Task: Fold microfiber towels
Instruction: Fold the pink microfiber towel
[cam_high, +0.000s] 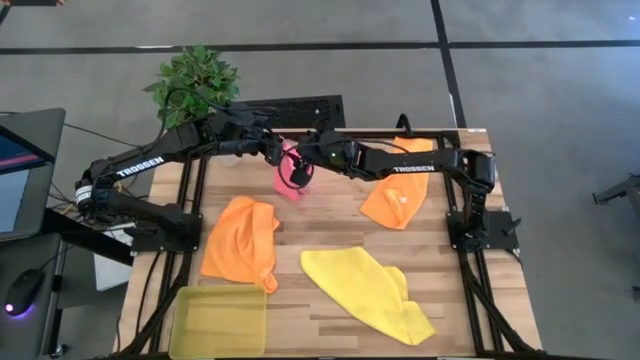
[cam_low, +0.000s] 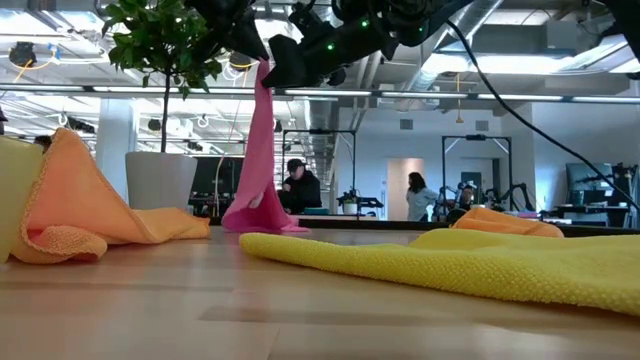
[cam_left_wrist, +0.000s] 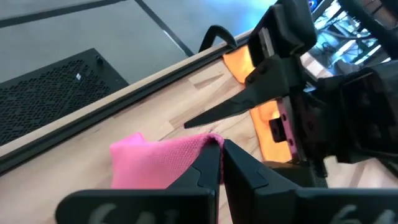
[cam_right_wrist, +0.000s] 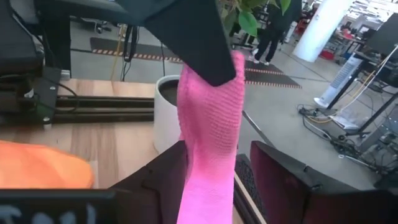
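Currently the left hand (cam_high: 283, 152), clamped on the pink towel (cam_low: 258, 150) hanging at 12 o'clock over the tabletop (cam_high: 330, 310), holds only its top edge, so the half-spread right hand (cam_right_wrist: 239, 165) straddling the cloth may close crookedly and tug it free.

The pink towel (cam_right_wrist: 210, 124) was a nubbly, matt knit cloth, the yellow towel (cam_low: 470, 262) fuzzy and soft. The worktop (cam_low: 250, 310) was pale wood planking with a slight sheen. Near its front left corner, the tray (cam_high: 219, 321) looked like smooth translucent plastic.
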